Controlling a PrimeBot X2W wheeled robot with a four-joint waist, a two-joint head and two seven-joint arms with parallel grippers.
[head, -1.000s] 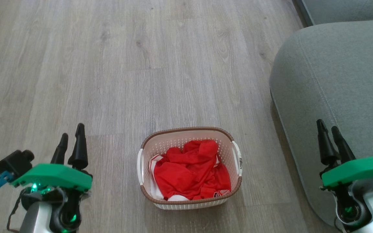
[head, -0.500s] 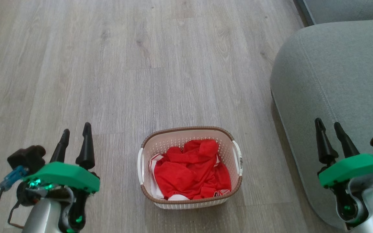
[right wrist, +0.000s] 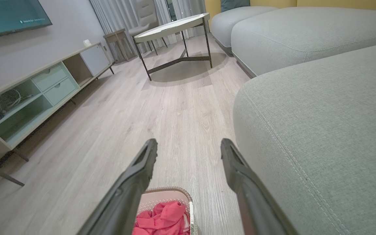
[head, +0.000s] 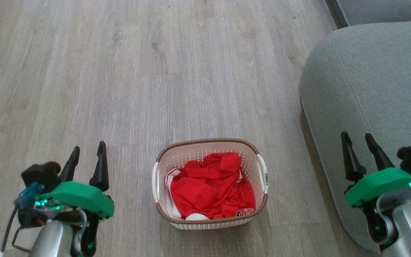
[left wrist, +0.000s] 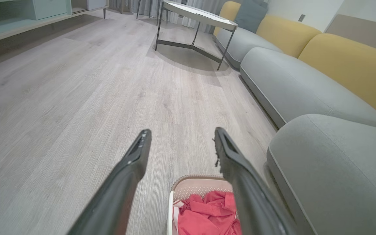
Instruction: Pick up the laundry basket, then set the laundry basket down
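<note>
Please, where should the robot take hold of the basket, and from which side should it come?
Probably by its two white side handles, one gripper each: the left gripper on the left handle, the right gripper on the right handle, each coming in from its own side. The basket stands upright on the floor, clothes fill its middle, and both grippers are open beside it.

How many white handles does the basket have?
2. The left handle is on the left side of the laundry basket, and the right handle is opposite. None seem hidden.
</note>
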